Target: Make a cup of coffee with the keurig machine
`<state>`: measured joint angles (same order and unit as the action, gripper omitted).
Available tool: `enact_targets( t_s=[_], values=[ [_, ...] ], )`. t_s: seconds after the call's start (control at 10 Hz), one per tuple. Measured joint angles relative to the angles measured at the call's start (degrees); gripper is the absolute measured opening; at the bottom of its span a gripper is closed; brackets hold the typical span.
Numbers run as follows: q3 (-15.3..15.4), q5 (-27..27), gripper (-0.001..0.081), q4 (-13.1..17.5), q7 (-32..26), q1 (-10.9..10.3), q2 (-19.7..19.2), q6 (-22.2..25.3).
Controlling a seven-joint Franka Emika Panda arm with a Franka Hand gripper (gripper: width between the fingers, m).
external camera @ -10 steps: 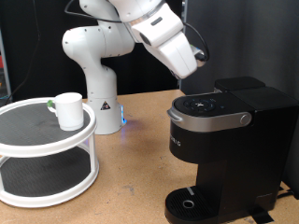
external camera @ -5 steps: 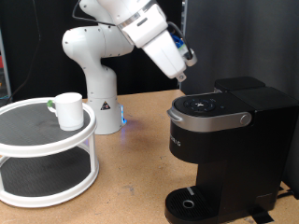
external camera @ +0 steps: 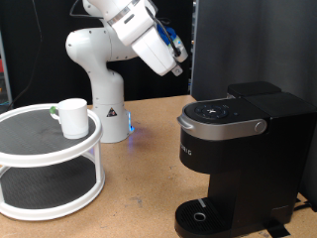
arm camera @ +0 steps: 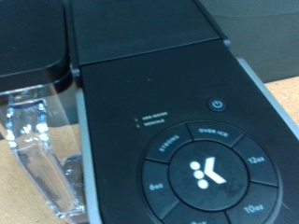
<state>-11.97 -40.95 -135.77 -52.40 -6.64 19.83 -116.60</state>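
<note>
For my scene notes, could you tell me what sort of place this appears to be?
Probably a robotics lab bench staged as a coffee corner: a white arm is bolted to a wooden table, black curtains hang behind, and a keurig machine faces a cup on a two-tier stand.

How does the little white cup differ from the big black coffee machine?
The cup is small, white and round; the keurig machine is far larger, black and boxy. The cup sits up on the top tier of a white two-tier stand; the machine stands directly on the wooden table. Both stand upright, and nothing touches either.
</note>
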Motion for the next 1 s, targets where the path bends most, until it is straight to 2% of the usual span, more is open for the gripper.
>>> enact_targets(
  t_s=[0.2,0.4,0.6,0.8,0.9,1.0],
  values=[
    [-0.54,-1.86,0.0001,-1.67,-3.15,0.01,0.94,-1.16],
    [-2.76,-2.43,0.0001,-4.41,-6.97,0.22,4.09,1.14],
    [-5.47,-0.86,0.0001,-5.72,-9.48,0.97,7.09,7.72],
    [-7.05,3.06,0.0001,-5.88,-9.99,2.07,9.38,13.88],
    [-6.95,2.82,0.0001,-5.95,-9.78,2.07,9.22,13.07],
    [-6.79,1.5,0.0001,-6.7,-9.76,2.12,9.4,9.45]
  ],
)
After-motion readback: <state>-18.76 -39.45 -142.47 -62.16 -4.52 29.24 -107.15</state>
